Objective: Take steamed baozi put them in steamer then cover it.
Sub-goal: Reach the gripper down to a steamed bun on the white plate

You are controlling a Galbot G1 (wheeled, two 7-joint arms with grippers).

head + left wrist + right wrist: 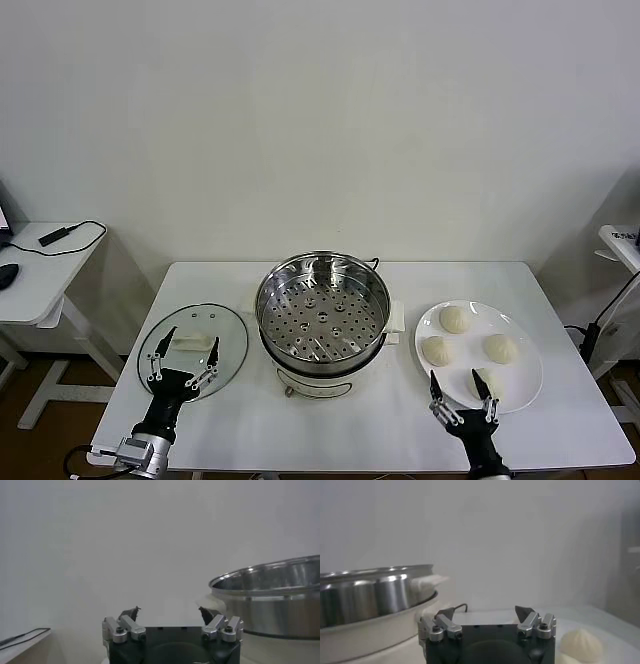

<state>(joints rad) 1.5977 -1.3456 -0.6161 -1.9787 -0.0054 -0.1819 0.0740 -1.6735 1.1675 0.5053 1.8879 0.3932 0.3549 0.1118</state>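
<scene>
The steamer stands open at the table's middle, its perforated tray bare; it also shows in the left wrist view and the right wrist view. Several white baozi lie on a white plate at the right; one shows in the right wrist view. The glass cover with its white handle lies flat at the left. My left gripper is open over the cover's middle. My right gripper is open at the plate's front, just left of the nearest baozi.
A side table with a black cable stands at the far left. Another table edge shows at the far right. A white wall is behind the table.
</scene>
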